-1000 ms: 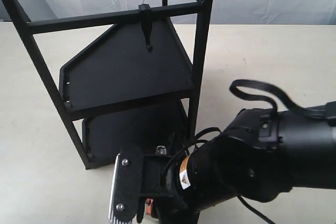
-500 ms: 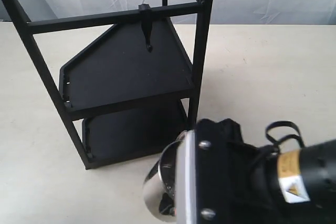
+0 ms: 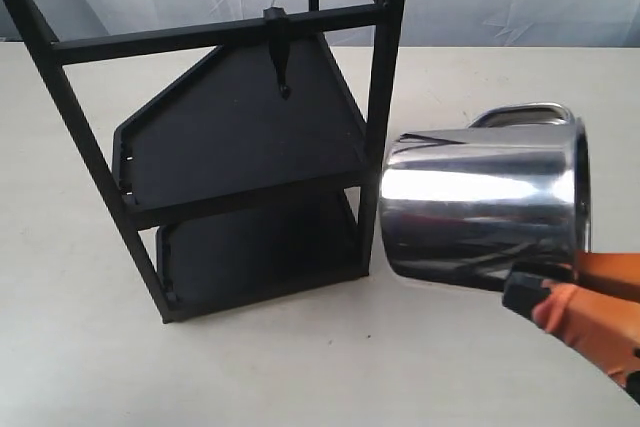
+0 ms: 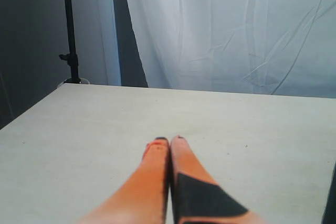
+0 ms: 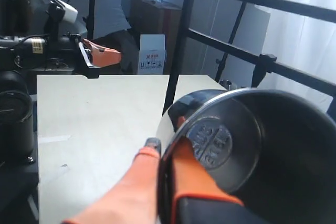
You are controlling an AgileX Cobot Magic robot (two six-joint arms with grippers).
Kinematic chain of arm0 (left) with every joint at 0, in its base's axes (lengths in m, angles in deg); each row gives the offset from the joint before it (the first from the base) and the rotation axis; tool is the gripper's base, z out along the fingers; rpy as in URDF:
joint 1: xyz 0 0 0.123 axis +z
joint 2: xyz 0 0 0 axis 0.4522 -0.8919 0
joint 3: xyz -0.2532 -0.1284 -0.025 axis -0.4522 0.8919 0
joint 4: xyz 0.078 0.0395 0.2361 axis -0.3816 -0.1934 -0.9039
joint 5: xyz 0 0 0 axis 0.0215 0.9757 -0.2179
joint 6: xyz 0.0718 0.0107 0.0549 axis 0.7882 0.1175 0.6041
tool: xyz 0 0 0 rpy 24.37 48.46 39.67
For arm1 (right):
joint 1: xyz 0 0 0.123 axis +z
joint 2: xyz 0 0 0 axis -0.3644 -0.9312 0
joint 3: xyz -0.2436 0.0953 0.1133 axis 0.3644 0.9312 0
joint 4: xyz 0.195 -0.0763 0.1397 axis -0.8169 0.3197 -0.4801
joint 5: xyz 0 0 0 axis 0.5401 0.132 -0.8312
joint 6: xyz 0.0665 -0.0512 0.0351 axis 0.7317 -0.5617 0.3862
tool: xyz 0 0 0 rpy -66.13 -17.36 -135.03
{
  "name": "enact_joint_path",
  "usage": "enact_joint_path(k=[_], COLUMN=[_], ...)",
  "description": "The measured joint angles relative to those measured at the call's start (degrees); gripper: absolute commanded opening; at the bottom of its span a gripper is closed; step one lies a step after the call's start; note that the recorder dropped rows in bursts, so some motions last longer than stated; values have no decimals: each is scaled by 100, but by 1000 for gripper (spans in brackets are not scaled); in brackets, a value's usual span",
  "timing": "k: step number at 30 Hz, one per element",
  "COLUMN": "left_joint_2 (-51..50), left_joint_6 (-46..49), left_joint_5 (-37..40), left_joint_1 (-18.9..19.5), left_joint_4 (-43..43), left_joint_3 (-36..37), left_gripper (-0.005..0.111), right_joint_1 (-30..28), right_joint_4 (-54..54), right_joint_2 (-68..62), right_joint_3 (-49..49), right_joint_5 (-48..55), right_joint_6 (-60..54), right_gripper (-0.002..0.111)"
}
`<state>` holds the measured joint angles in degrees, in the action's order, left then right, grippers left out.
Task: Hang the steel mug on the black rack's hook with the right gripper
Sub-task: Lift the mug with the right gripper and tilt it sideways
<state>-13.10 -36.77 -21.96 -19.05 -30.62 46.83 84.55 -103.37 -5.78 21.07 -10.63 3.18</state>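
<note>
White curtain hangs behind a pale counter (image 3: 120, 347), and the black rack (image 3: 385, 97) stands upright on it. Up in the air just right of the rack's front post is the steel mug (image 3: 480, 212), lying sideways, handle on top, base toward the rack. The right gripper (image 5: 160, 156) pinches its rim, one orange finger inside, one outside. The hook (image 3: 280, 52) hangs bare from the crossbar. The left gripper (image 4: 169, 142) has its fingers pressed together, holding nothing.
</note>
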Motion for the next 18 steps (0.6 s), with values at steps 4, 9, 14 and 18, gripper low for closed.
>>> enact_joint_path(k=[4,9,14,18], left_joint_2=[0,0,0,0], left_joint_6=[0,0,0,0], left_joint_5=[0,0,0,0], left_joint_1=[0,0,0,0], left_joint_4=[0,0,0,0], left_joint_3=[0,0,0,0], left_gripper=[2,2,2,2], right_joint_1=[0,0,0,0], right_joint_4=[-10,-214,-684,-708], right_joint_2=[272,359,363,363], right_joint_3=[41,53,130,152], right_joint_5=[65,218,914,1164], right_joint_6=[-96,-156,-1366,-3030], right_gripper=[-1,-1,-1,-1])
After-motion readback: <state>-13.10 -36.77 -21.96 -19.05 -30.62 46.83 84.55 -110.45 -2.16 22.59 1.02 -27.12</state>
